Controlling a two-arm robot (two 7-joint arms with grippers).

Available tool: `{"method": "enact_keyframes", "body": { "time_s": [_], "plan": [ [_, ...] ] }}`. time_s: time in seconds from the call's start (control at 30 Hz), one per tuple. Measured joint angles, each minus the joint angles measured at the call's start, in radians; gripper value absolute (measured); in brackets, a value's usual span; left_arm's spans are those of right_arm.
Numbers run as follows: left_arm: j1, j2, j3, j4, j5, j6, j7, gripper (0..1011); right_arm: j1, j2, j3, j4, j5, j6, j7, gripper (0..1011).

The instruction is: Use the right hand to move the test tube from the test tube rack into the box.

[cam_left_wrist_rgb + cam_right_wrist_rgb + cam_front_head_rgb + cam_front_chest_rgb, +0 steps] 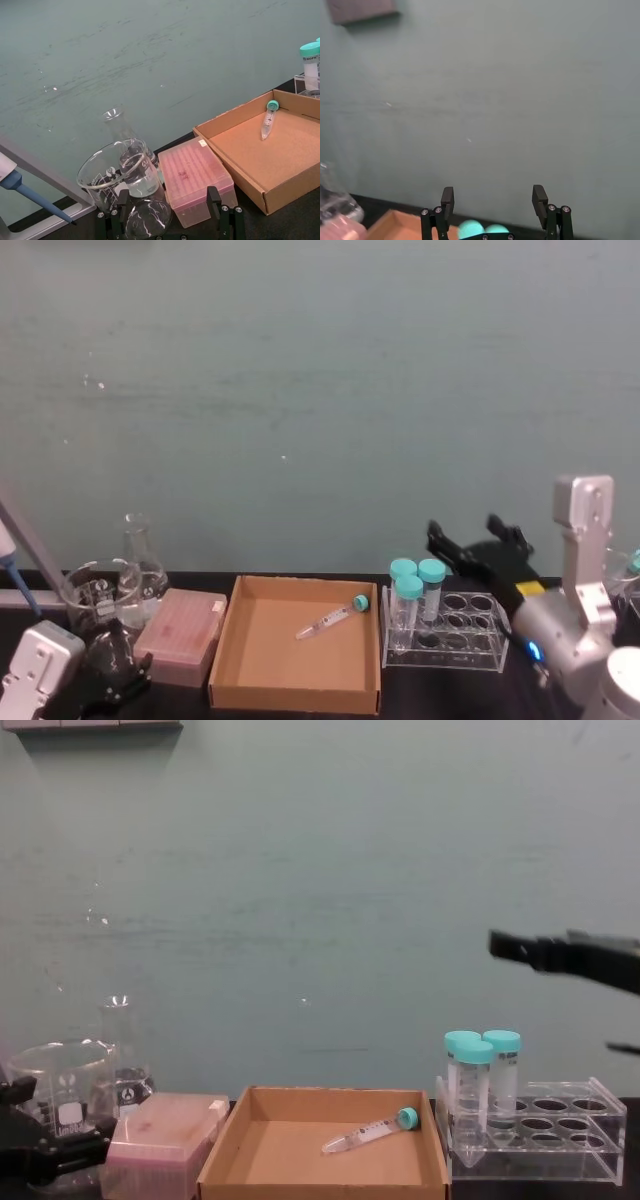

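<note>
So, from the head view, your slim clear test tube with its small teal cap already lies flat inside the shallow brown cardboard box, while your black long-fingered right hand hovers above the clear acrylic test tube rack. Its wrist view shows the fingers spread wide, holding nothing. From the chest, three wider teal-capped tubes stand racked. The placing looks done; you need only draw back clear. Your left gripper sits parked, spread, by the pink translucent box.
</note>
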Motion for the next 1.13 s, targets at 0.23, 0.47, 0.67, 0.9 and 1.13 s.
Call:
{"method": "enact_keyframes", "body": {
  "time_s": [0.23, 0.47, 0.67, 0.9, 1.13],
  "plan": [
    [0.000, 0.000, 0.000, 0.000, 0.000, 0.000, 0.000, 1000, -0.038, -0.007, 0.029, -0.002, -0.009, 0.028, -0.021, 1000],
    [0.000, 0.000, 0.000, 0.000, 0.000, 0.000, 0.000, 1000, -0.042, -0.013, 0.038, 0.006, -0.014, 0.040, -0.014, 1002],
    [0.000, 0.000, 0.000, 0.000, 0.000, 0.000, 0.000, 1000, -0.041, -0.012, 0.036, 0.005, -0.014, 0.039, -0.013, 1000],
    [0.000, 0.000, 0.000, 0.000, 0.000, 0.000, 0.000, 1000, -0.040, -0.011, 0.035, 0.004, -0.014, 0.037, -0.013, 1000],
    [0.000, 0.000, 0.000, 0.000, 0.000, 0.000, 0.000, 1000, -0.039, -0.011, 0.034, 0.003, -0.014, 0.035, -0.013, 1000]
  ]
}}
